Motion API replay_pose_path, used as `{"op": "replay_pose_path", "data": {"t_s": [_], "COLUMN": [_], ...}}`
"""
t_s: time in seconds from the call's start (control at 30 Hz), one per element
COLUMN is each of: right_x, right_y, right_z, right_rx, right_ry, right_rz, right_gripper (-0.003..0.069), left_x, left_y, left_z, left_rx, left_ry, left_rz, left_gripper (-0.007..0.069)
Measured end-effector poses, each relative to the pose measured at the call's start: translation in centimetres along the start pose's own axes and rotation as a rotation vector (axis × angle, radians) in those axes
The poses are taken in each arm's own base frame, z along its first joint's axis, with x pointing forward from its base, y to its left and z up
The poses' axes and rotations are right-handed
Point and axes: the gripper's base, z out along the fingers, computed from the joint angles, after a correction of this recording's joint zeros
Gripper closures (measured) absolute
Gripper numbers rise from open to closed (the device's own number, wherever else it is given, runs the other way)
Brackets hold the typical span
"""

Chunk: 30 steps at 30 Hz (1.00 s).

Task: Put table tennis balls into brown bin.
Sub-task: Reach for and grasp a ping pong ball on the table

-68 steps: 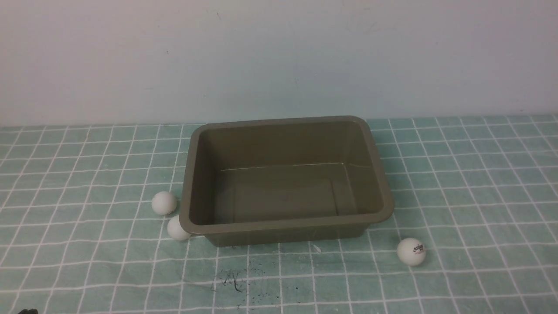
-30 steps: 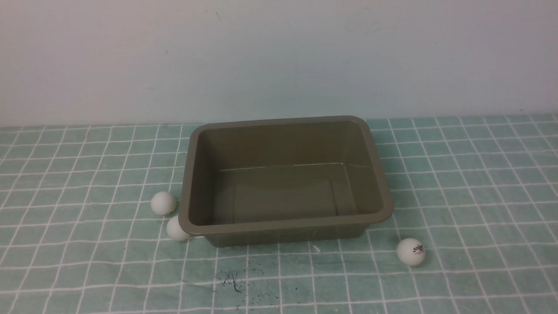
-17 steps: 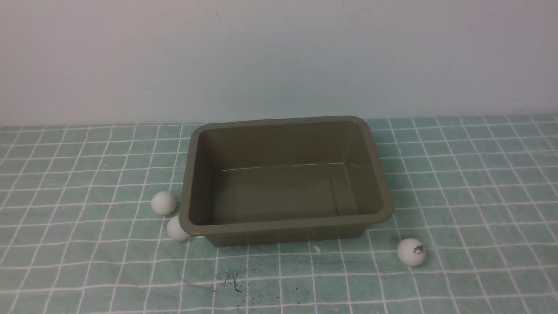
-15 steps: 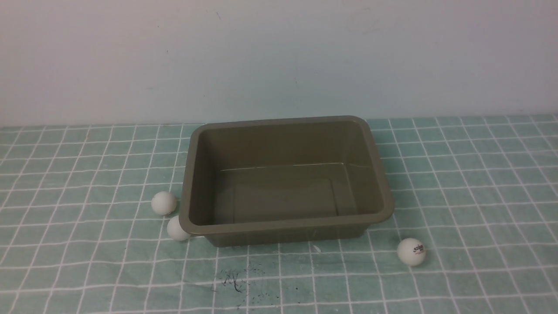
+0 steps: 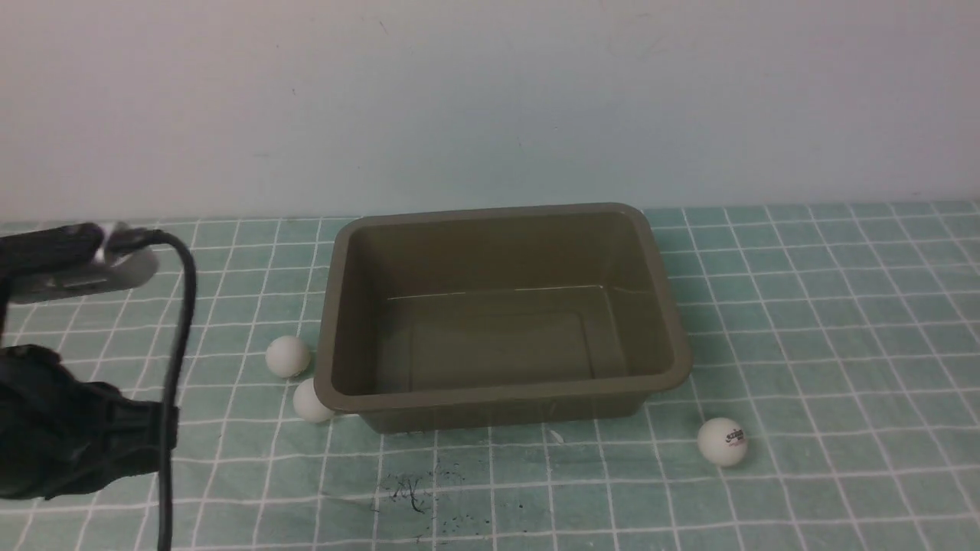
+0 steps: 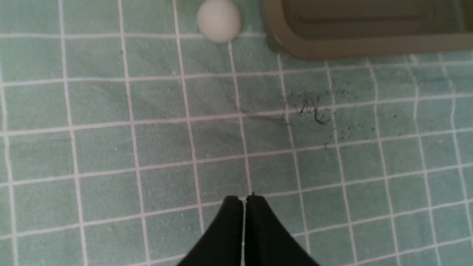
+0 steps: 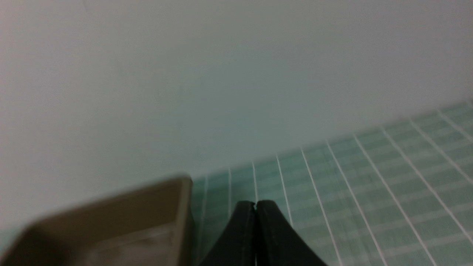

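Observation:
The brown bin (image 5: 501, 394) stands mid-table with nothing inside. Two table tennis balls (image 5: 288, 357) (image 5: 312, 401) lie at its left front corner, the nearer one touching the bin. A third ball (image 5: 722, 441), with a dark logo, lies off its right front corner. My left arm (image 5: 76, 436) shows at the left edge. In the left wrist view my left gripper (image 6: 244, 197) is shut and empty above the cloth, short of one ball (image 6: 219, 20) and the bin's corner (image 6: 332, 48). My right gripper (image 7: 255, 203) is shut and empty high above the table.
A green cloth with a white grid (image 5: 804, 344) covers the table. Dark ink marks (image 5: 413, 493) sit in front of the bin. A pale wall (image 5: 490, 99) rises behind. A black cable (image 5: 180, 344) hangs from the left arm.
My left arm has come into the front view at the left edge. The bin and all three balls lie where they were.

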Motion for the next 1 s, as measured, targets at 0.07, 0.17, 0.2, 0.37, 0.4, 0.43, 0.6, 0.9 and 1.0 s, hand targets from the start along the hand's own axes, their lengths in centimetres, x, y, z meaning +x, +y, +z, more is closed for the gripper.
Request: {"op": "replay_pose_path", "data": {"t_s": [0.07,0.17,0.2,0.37,0.4,0.43,0.6,0.9,1.0], "right_x": [-0.9,-1.4,-1.5,-1.6,-1.6,-1.3,1.7,8.4,10.4], "right_y": [0.7,1.4,1.6,2.3,2.4,2.7,4.1,5.3,5.3], "right_z": [1.6,4.5,6.5,12.2,12.4,13.5,18.3,23.9,25.5], "right_rx": [0.018,0.028,0.033,-0.011,-0.017,-0.034,-0.075,-0.069,-0.067], "right_ry": [0.208,0.486,0.58,0.743,0.745,0.765,0.831,0.926,0.937], "right_rz": [-0.082,-0.124,-0.118,-0.145,-0.153,-0.173,-0.286,-0.367,-0.383], "right_gripper": [0.0668,0.0668,0.0666,0.0623,0.0617,0.0599,0.0465,0.0125,0.0078], "left_x": [-0.9,-1.4,-1.5,-1.7,-1.7,-1.7,-1.7,-1.7,-1.7], "left_y": [0.5,1.0,1.2,1.2,1.2,1.2,1.2,1.1,1.1], "left_z": [1.8,3.8,4.4,4.5,4.5,4.4,4.2,4.2,4.2], "left_rx": [-0.004,-0.005,-0.005,-0.005,-0.006,-0.006,-0.006,0.0,0.005], "left_ry": [0.079,0.164,0.187,0.173,0.171,0.166,0.158,0.155,0.154], "left_rz": [0.02,0.025,0.031,0.06,0.061,0.063,0.066,0.063,0.06], "left_gripper": [0.0629,0.0629,0.0629,0.0629,0.0629,0.0629,0.0629,0.0629,0.0629]}}
